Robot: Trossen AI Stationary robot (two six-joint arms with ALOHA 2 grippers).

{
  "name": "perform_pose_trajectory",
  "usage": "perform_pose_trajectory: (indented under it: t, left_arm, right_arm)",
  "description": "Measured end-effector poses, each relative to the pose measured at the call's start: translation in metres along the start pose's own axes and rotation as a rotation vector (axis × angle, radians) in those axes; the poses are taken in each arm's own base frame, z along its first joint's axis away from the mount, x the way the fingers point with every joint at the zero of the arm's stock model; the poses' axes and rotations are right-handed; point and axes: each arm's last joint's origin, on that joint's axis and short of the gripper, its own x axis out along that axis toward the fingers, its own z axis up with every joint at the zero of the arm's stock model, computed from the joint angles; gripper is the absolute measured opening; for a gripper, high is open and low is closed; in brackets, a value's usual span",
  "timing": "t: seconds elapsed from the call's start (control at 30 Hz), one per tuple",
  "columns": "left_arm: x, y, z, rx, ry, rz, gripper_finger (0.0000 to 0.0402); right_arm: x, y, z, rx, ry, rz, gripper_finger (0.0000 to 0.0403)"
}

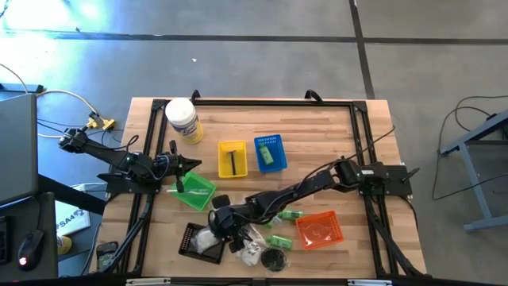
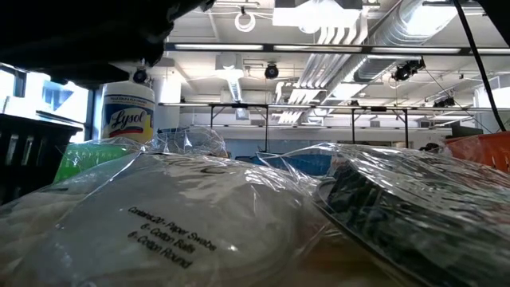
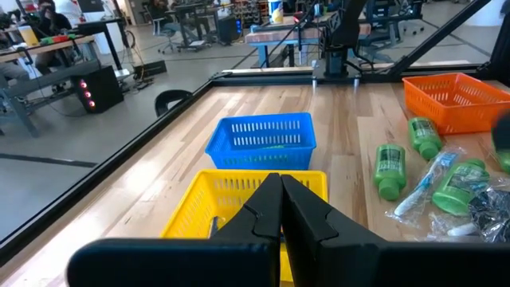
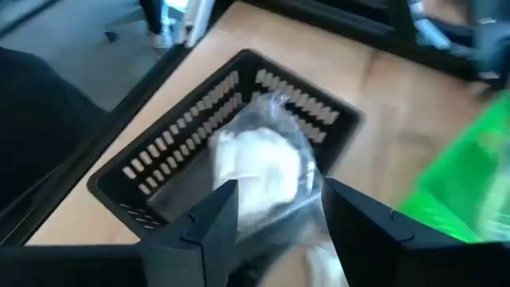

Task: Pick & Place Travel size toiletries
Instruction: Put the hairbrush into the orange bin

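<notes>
Over the black tray [image 1: 198, 240] at the table's near edge, I had the right gripper [image 4: 275, 207] hovering with its jaws parted, released; a clear packet [image 4: 259, 163] with white contents lay directly ahead of the fingers, partly inside the tray, and whether it still touched a finger I couldn't tell. Its long axis seemed to run roughly along the line of my fingers toward the tray's far wall. My right arm was plainly the nearer one to the pile; the left gripper [image 3: 280, 209] sat clenched and empty above the green basket [image 1: 195, 191], facing the yellow basket [image 3: 231, 198] and blue basket [image 3: 263, 141]. Green bottles [image 3: 389, 168] and more packets lay loose on the wood table [image 1: 317, 135] between tray and orange basket [image 1: 319, 229]. From table height a packet of cotton swabs [image 2: 171, 227] filled the view, with a wipes jar [image 2: 128, 113] behind. Beyond the table I saw an open workshop with desks and ceiling ducts.
</notes>
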Motion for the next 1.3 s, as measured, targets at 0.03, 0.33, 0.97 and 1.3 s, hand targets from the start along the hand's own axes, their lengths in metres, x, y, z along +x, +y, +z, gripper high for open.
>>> perform_pose_trajectory:
  t: [0.03,0.33,0.97,1.3]
  left_arm:
    - [0.000,0.000,0.000,0.000,0.000,0.000,0.0000]
    - [0.000,0.000,-0.001,0.005,0.006,-0.007,0.0000]
    - [0.000,0.000,-0.002,0.039,0.017,-0.010,0.0000]
    - [0.000,0.000,-0.002,0.050,0.017,-0.002,0.0000]
  right_arm:
    - [-0.009,0.000,0.005,-0.002,0.017,-0.026,0.0166]
    - [-0.146,-0.005,0.056,0.039,0.076,-0.132,0.0017]
    - [-0.333,0.000,-0.034,0.322,-0.498,-0.196,0.0003]
    - [-0.340,0.008,-0.144,0.411,-0.719,-0.251,0.0003]
